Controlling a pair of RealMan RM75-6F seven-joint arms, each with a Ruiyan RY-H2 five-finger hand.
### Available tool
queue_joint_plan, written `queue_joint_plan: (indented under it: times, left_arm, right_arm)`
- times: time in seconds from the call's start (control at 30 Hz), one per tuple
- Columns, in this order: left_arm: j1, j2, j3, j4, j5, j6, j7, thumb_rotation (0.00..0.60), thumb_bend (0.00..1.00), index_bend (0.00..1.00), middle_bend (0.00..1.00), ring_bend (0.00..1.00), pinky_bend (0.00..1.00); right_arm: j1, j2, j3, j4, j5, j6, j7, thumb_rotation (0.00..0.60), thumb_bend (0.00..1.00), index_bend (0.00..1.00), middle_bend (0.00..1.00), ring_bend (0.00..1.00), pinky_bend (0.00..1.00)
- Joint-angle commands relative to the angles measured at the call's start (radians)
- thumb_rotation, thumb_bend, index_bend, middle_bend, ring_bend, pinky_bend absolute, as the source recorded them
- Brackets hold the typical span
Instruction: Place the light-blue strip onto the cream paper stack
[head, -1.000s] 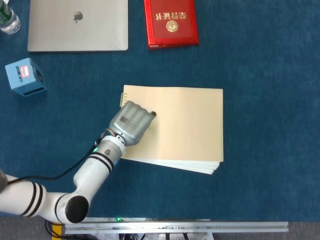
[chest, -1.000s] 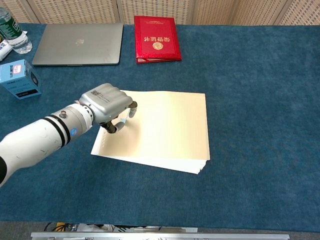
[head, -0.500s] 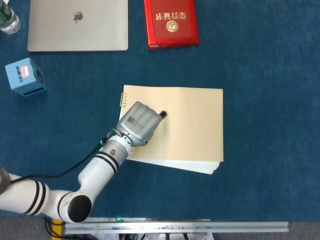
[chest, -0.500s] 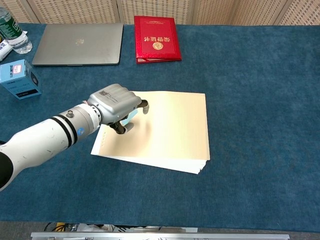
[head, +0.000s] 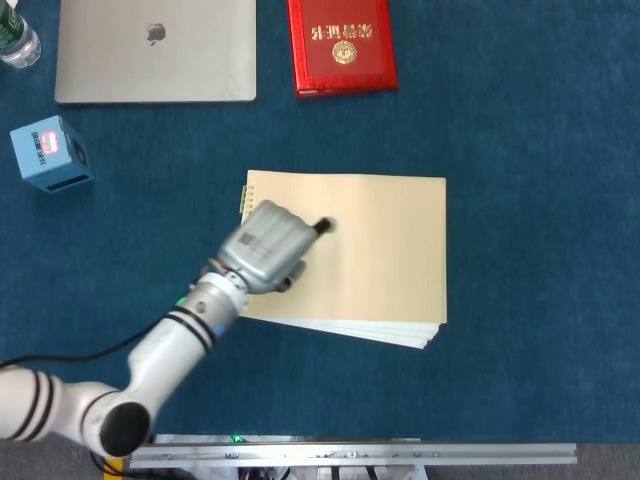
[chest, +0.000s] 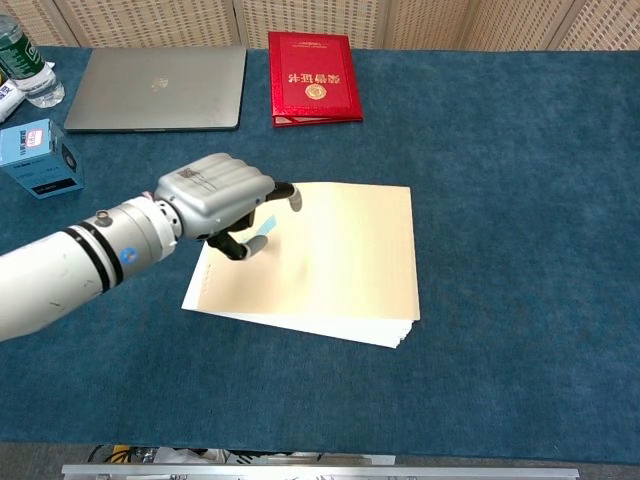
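The cream paper stack (head: 370, 255) (chest: 335, 260) lies in the middle of the blue table. My left hand (head: 265, 248) (chest: 215, 200) hovers over the stack's left part, near its spiral edge. The light-blue strip (chest: 264, 226) shows only in the chest view. It is small and tilted, lying on the paper between the thumb and the curled fingers. In the head view the hand's back hides the strip. My right hand appears in neither view.
A red booklet (head: 342, 45) (chest: 314, 90) and a silver laptop (head: 156, 50) (chest: 158, 88) lie at the back. A light-blue box (head: 52, 153) (chest: 38, 158) stands at the left, with a water bottle (head: 15, 38) (chest: 25, 70) in the far-left corner.
My left hand first moved right across the stack, then rose a little and drew back left. The strip stays on the paper.
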Motion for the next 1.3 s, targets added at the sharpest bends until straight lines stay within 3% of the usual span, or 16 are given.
queue_joint_plan:
  times: [0.03,0.33,1.3]
  left_arm:
    - [0.032,0.041,0.031,-0.007,0.032,0.016,-0.025,0.600,0.44,0.30,1.00,1.00,1.00]
    - [0.063,0.028,0.077,0.054,0.055,-0.029,-0.039,0.600,0.44,0.34,1.00,1.00,1.00]
    - [0.067,-0.054,0.042,0.178,-0.020,-0.092,-0.023,0.600,0.44,0.30,1.00,1.00,1.00]
  right_arm:
    - [0.002,0.000,0.000,-0.003,-0.002,0.000,-0.004,0.600,0.32,0.46,0.51,0.52,0.51]
    - [0.005,0.000,-0.002,-0.025,-0.011,0.001,-0.024,0.600,0.32,0.46,0.51,0.52,0.51]
    - [-0.004,0.004,-0.004,-0.028,0.001,0.004,-0.031,0.600,0.32,0.45,0.51,0.53,0.51]
